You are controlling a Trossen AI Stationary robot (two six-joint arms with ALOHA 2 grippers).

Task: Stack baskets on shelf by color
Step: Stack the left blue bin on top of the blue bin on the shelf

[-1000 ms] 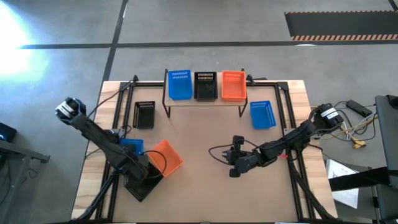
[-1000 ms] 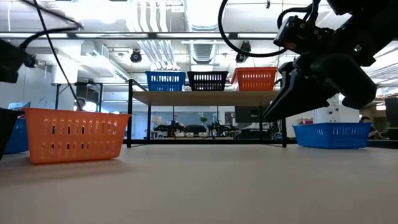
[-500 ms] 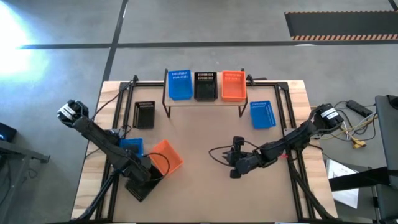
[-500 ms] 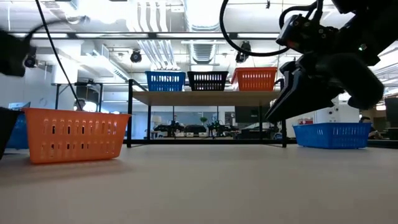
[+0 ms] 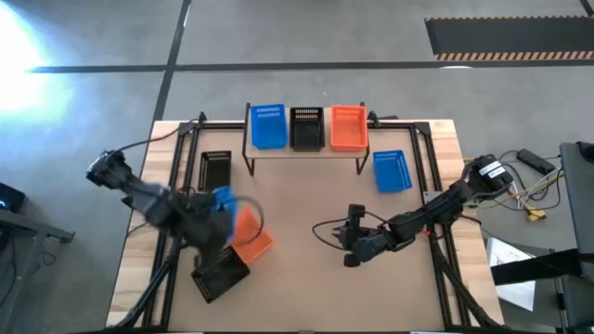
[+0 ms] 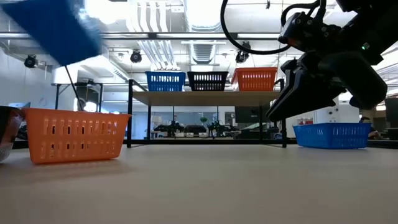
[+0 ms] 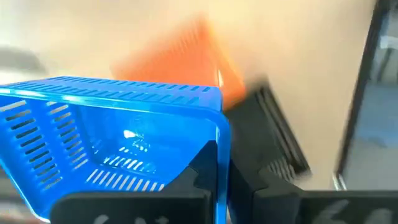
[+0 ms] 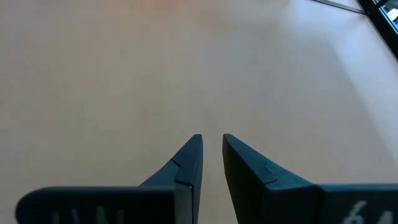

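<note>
Baskets sit three in a row on the shelf [image 5: 306,154] at the table's far edge: a blue basket [image 5: 268,125], a black basket [image 5: 306,127] and an orange basket [image 5: 348,127], side by side on the wood plank. A second blue basket on the table [image 5: 392,171] lies just off the shelf's right end, and a black basket by the shelf's left leg [image 5: 215,171] lies toward the table's left edge.

The left gripper [image 7: 224,180] pinches one wall of a lifted blue basket [image 7: 112,146], which hangs in the air over the left part of the table, above an orange basket on the table [image 5: 249,234]. A further black basket [image 5: 221,275] lies near the table's front-left corner, just beside the orange one.

The right gripper [image 8: 211,155] hovers low over bare wood near the table's [image 5: 306,288] middle, its fingers [image 8: 186,163] nearly pressed together with only a narrow gap and nothing between them.
</note>
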